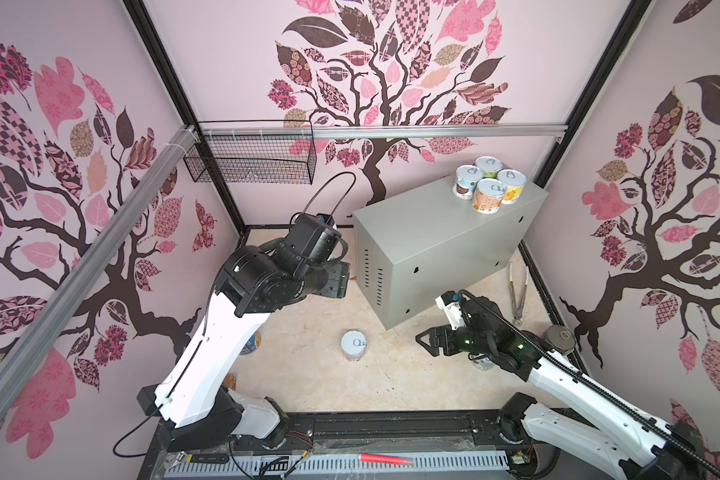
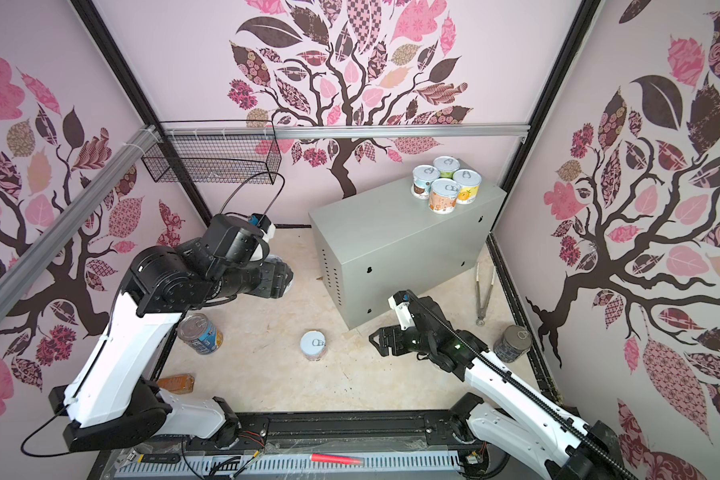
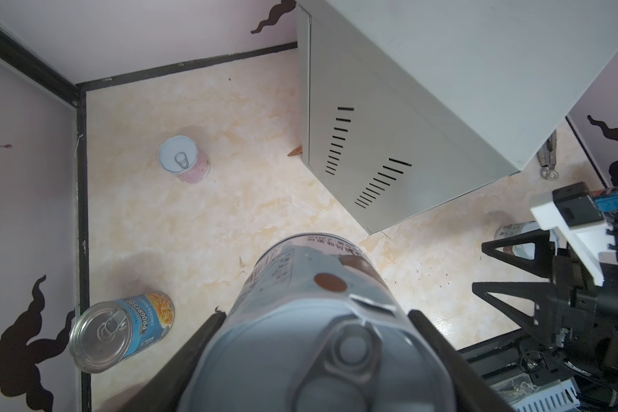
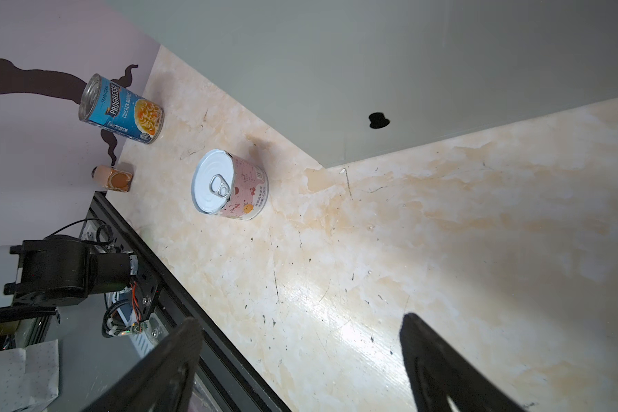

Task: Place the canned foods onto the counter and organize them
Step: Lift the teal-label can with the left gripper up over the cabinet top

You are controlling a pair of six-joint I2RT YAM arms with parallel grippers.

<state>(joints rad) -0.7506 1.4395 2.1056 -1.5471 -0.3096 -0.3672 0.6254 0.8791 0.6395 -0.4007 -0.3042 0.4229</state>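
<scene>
Cans already placed: four short cans (image 1: pixel 488 195) stand upright in a tight cluster, touching one another, at the far right corner on top of the worktop (image 1: pixel 433 237), a grey metal box with slots in its side.
Can in hand: the grey-blue can (image 3: pixel 300 278), brown-spotted, is grasped by its sides in the left gripper (image 3: pixel 314 314). It is lifted clear of the floor (image 3: pixel 200 221), near the slotted side of the worktop but not touching it.
Pink can: the pink can (image 1: pixel 354 345) stands upright alone on the floor, in front of the worktop and between the two arms.
Blue soup can: the blue soup can (image 2: pixel 200 332) stands by the left wall, beside the left arm.
Dark can: the dark can (image 2: pixel 513 341) stands against the right wall.
Half-hidden can: the half-hidden can (image 3: pixel 511 232) sits on the floor beneath the right arm, label unreadable.
Right gripper: the right gripper (image 4: pixel 300 319) is released and empty, its jaws spread wide above bare floor, well apart from the pink can.
Tongs: metal tongs (image 1: pixel 518 295) lie on the floor between the worktop and the right wall.
Bottle: a small amber bottle (image 4: pixel 113 178) sits at the foot of the left wall.
Basket: a black wire basket (image 1: pixel 250 162) hangs on the back rail.
</scene>
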